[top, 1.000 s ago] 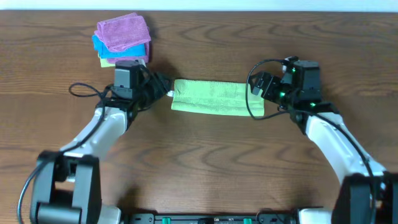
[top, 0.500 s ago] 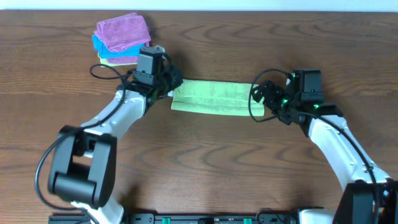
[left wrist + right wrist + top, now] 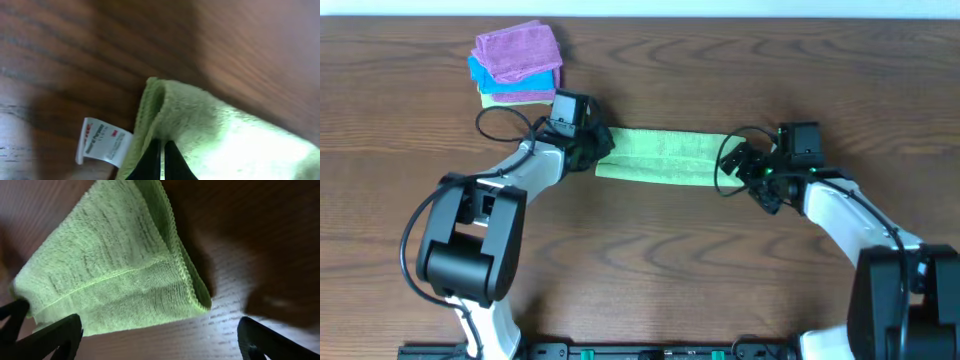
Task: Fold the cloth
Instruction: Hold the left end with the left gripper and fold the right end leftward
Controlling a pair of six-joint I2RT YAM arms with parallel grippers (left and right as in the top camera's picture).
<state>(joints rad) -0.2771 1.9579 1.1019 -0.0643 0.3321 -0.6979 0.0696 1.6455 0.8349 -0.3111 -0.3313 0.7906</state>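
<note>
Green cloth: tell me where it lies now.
Overhead, the green cloth lies mid-table, between the left gripper and right gripper, right of the towel stack.

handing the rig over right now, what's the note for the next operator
Left gripper: shut on the green cloth's left end, by its white tag.
Right gripper: open around the right end, gripping nothing.
Done: cloth lies on the table as a long folded strip.
Left to do: grip the right end, probably fold it across to the left end.
</note>
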